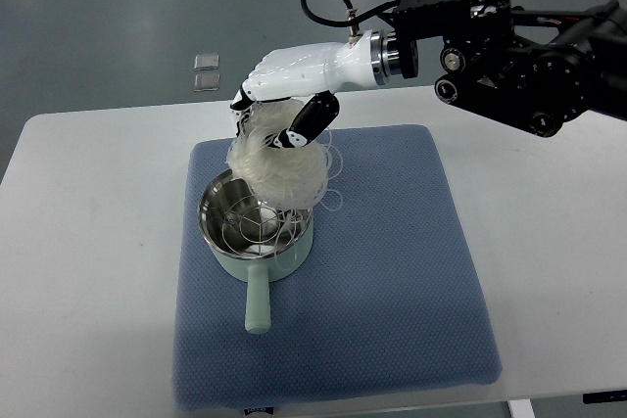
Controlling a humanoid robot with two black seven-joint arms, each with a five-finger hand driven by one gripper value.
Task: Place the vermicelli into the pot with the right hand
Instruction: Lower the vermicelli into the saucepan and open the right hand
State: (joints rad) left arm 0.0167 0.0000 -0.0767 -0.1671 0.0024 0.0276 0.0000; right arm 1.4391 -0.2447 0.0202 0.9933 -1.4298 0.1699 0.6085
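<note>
Holding the vermicelli (pixel 279 165) bundle right over the far rim of the pot (pixel 257 224), the right hand (pixel 289 95) has its fingers curled tight around the top of the noodles, and the lower strands already droop onto the rim and into the pot, which sits on a blue mat (pixel 392 271) on the bench (pixel 558 212). Looks like the drop-in step to me, so next it probably needs to shift a bit toward the pot's centre, lower, then let the fingers go so nothing spills over the edge.
</note>
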